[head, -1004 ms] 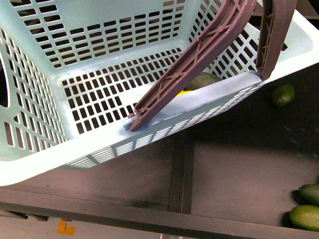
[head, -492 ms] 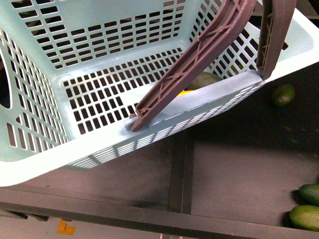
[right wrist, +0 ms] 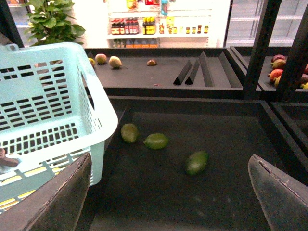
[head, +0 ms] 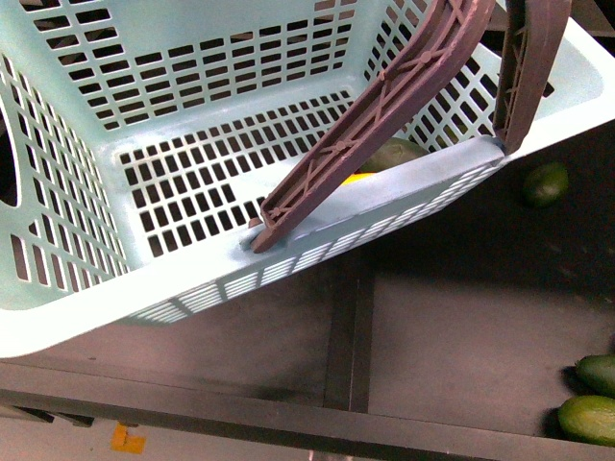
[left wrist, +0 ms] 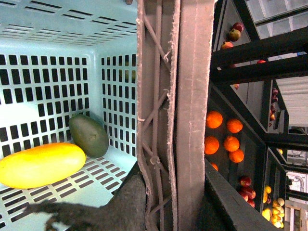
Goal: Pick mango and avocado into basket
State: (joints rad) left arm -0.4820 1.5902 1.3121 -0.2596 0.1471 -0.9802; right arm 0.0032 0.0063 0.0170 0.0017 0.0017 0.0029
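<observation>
Right pincer gapes above loose green fruits; left pincer clamps basket handle.

Pale teal plastic basket with slotted walls and floor, seen from above in the front view, tilted, filling the upper left. Two brown ribbed swing handles are raised across its right side. The mango, smooth, plain yellow and elongated, is laid on its side on the basket floor. The avocado, dark green, dull-skinned and egg-shaped, is rested just beside the mango, in the corner against a slotted wall. In the front view both fruits are largely hidden behind the near rim and handle; only slivers are shown.
</observation>
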